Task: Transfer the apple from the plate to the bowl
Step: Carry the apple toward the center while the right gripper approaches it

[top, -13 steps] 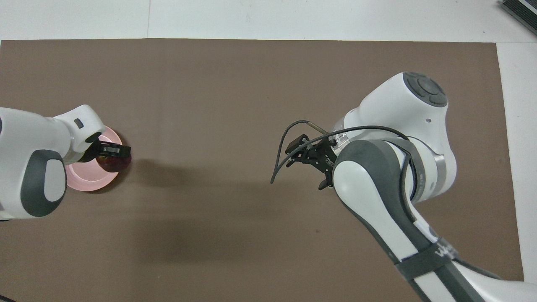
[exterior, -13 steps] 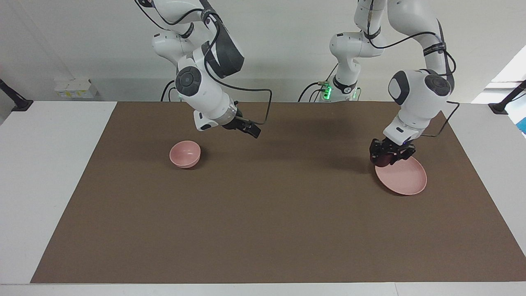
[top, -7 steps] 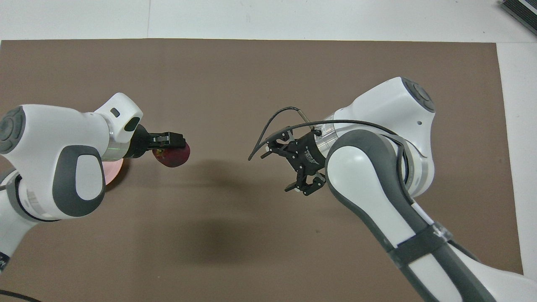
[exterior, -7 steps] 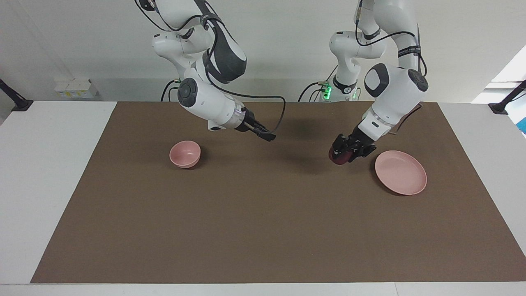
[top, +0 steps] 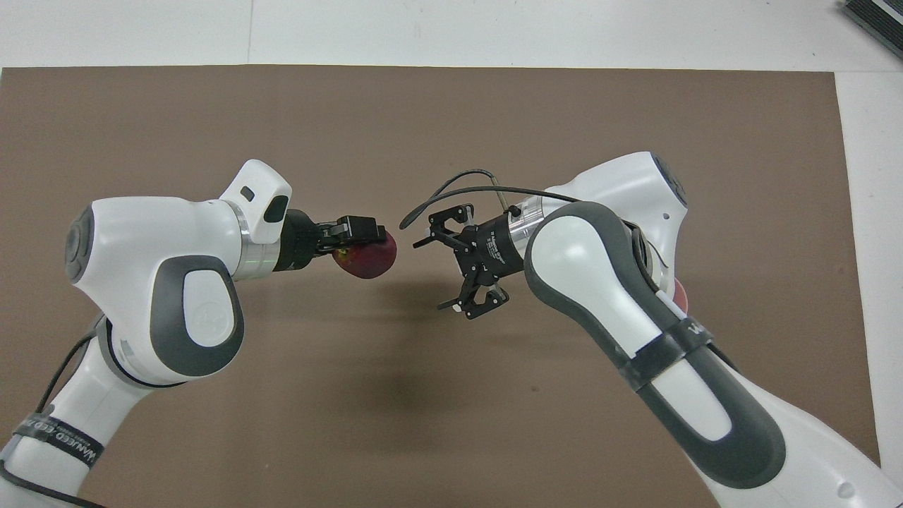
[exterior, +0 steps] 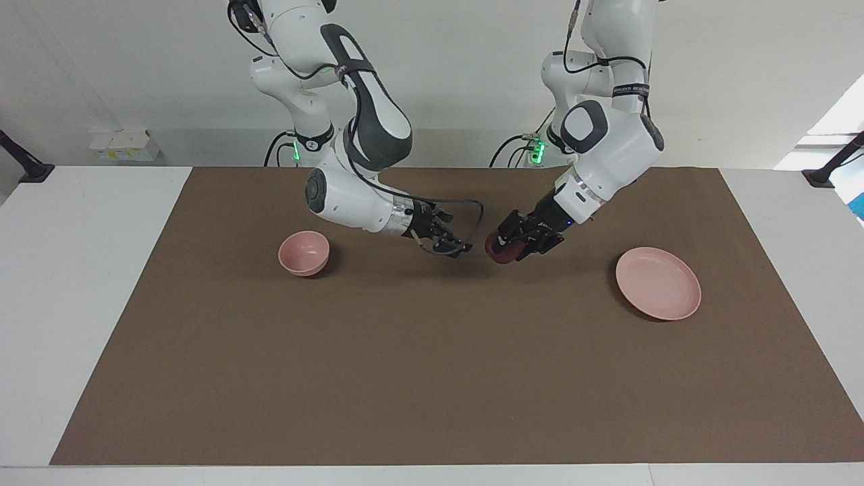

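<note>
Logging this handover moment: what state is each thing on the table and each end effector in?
Small round dark red apple: held in the air over the mat.
Flat pale pink plate: empty.
Small deep pale pink bowl: empty, upright.
Left end effector: shut on the apple.
Right end effector: open, facing the apple.

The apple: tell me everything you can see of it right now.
The apple is small, round and dark red, smooth-skinned, with a yellowish patch showing next to the fingers. It is off the plate and not yet in the bowl. The left gripper is shut on it and holds it in the air over the brown mat, about midway between the two dishes. The open right gripper faces it across a small gap without touching it.
</note>
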Robot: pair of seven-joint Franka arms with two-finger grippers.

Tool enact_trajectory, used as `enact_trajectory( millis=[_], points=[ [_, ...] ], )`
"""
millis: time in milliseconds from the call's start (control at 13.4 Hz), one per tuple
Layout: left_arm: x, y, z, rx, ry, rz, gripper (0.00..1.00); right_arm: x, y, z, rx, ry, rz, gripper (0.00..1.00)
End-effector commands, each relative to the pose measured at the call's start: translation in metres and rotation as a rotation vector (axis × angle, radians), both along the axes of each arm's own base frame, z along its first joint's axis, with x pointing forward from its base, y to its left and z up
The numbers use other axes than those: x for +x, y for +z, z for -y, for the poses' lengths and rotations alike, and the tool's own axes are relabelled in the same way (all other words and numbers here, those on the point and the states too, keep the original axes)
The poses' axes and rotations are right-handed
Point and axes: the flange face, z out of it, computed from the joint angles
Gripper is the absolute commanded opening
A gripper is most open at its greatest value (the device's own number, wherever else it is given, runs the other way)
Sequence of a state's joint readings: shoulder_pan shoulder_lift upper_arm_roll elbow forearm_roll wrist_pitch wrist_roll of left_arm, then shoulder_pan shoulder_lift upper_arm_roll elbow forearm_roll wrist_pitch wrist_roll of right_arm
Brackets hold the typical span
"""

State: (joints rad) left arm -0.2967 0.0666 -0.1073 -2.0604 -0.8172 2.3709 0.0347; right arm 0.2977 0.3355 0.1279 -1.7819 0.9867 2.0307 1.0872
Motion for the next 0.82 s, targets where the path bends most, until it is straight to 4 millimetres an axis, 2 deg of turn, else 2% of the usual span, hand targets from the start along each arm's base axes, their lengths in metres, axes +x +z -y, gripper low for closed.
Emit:
enact_trajectory(
  millis=[0,224,522,745],
  points=[
    [-0.004,0.006,0.013,-0.036,0.010,-0.003,0.00,0.002,0.004,-0.001,0.024,-0.043,-0.012,1.00],
    [-0.013,0.008,0.029,-0.055,-0.011,-0.010,0.00,0.013,0.003,0.013,0.021,-0.088,-0.010,1.00],
    [-0.023,0.010,0.044,-0.061,-0.036,-0.013,0.00,0.008,0.004,0.000,0.019,-0.079,0.003,1.00],
    [-0.022,0.011,0.046,-0.064,-0.032,-0.006,0.00,0.009,0.006,-0.002,0.048,-0.098,-0.010,1.00]
  ],
)
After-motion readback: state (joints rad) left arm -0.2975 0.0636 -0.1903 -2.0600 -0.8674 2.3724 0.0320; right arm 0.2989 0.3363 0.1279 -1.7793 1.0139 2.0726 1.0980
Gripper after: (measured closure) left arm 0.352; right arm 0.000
